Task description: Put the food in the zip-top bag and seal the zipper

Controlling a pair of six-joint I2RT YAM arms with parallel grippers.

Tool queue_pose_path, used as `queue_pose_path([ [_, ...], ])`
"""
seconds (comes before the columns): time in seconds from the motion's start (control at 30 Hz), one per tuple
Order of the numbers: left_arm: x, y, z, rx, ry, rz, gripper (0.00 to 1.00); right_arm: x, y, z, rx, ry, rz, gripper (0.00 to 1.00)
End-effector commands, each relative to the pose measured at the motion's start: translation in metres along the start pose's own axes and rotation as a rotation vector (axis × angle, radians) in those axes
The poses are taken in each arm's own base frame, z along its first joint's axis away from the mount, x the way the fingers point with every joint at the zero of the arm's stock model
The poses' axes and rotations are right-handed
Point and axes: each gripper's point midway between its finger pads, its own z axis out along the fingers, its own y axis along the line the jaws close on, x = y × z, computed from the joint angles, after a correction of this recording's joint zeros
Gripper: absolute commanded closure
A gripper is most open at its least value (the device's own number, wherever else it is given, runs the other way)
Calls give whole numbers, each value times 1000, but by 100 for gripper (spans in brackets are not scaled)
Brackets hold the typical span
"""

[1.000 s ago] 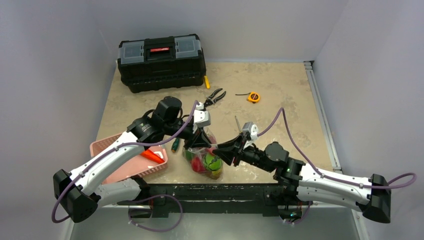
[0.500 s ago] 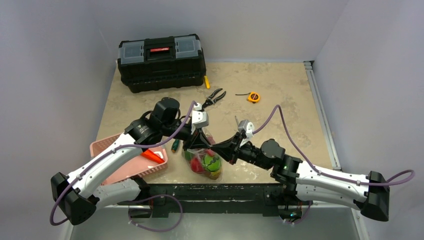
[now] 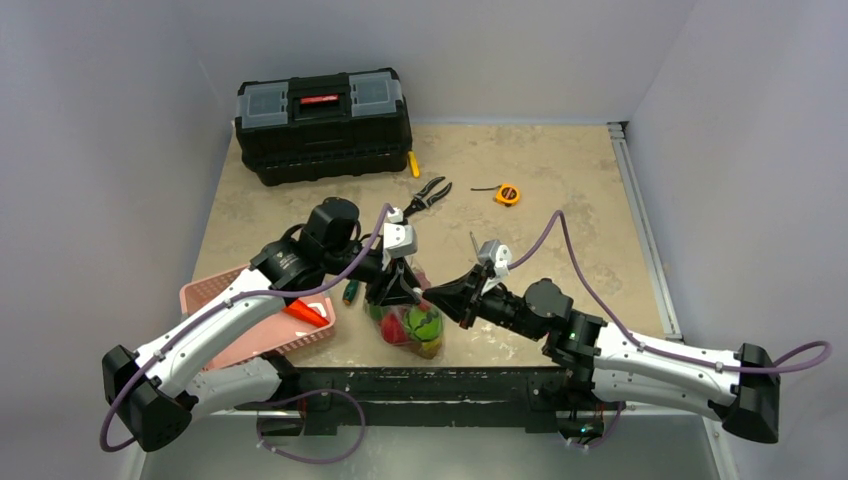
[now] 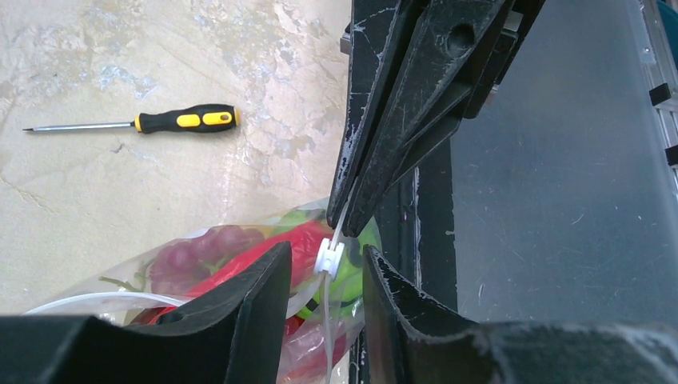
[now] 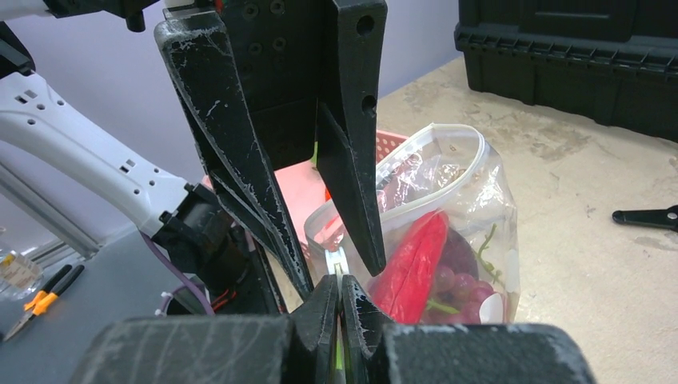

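The zip-top bag (image 3: pixel 410 325) stands near the table's front edge. It holds a red chili (image 5: pixel 416 256), purple grapes (image 5: pixel 456 280) and a small watermelon (image 3: pixel 427 325). Its mouth loops open at the far side (image 5: pixel 448 160). My right gripper (image 5: pixel 340 292) is shut on the zipper strip at the bag's near corner; it also shows in the left wrist view (image 4: pixel 342 220). My left gripper (image 4: pixel 326 268) is open, its fingers (image 4: pixel 256 296) either side of the white slider (image 4: pixel 329 256) without touching it. An orange carrot (image 3: pixel 305 312) lies in the pink basket.
The pink basket (image 3: pixel 215 295) sits left of the bag, with a green-handled screwdriver (image 3: pixel 351 292) between them. A yellow-black screwdriver (image 4: pixel 160 122) lies to the right of the bag. A black toolbox (image 3: pixel 323 122), pliers (image 3: pixel 430 192) and a tape measure (image 3: pixel 507 194) are farther back.
My right gripper has moved a little left and up along the bag's top edge. My left gripper has opened slightly over the slider. The bag stays put.
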Motion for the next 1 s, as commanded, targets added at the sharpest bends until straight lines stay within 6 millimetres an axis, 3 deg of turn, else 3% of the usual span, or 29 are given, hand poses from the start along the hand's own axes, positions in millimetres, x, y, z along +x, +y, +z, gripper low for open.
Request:
queue_pose_path([
  [0.0, -12, 0, 0, 7, -42, 35, 64, -33, 11, 1, -32, -96, -9, 100],
  [0.2, -15, 3, -1, -7, -45, 28, 84, -35, 6, -1, -2, -104, -7, 100],
  [0.33, -10, 11, -3, -55, -22, 12, 97, -44, -12, -6, 101, -146, 21, 100],
  [0.63, -9, 6, -13, -84, -13, 11, 100, -61, -54, -32, 347, -226, 32, 100],
  [0.97, -3, 5, -19, -97, 14, 7, 100, -73, -71, -58, 453, -261, -7, 100],
])
